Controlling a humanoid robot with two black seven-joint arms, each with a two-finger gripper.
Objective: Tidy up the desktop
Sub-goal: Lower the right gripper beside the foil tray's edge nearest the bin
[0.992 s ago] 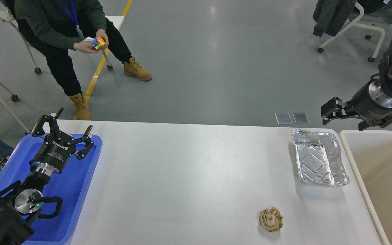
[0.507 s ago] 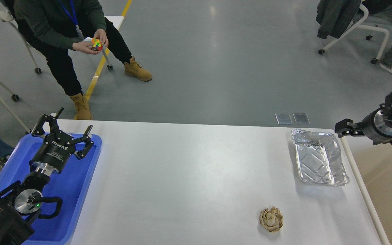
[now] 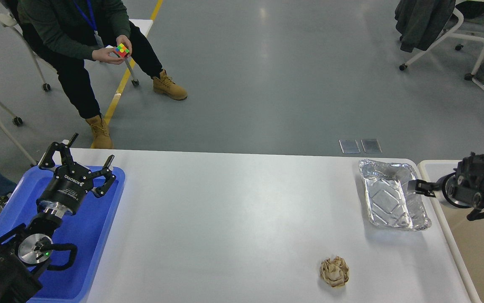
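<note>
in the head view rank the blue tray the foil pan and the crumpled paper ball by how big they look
1. Blue tray: largest, though my left arm covers part of it and it runs off the picture's edge.
2. Foil pan: clearly smaller.
3. Crumpled paper ball: smallest by far, even though it sits nearest the camera.

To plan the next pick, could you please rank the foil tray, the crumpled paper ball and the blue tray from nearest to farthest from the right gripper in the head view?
1. Foil tray, right beside the right gripper.
2. Crumpled paper ball, near edge of the desktop.
3. Blue tray, far left.
</note>
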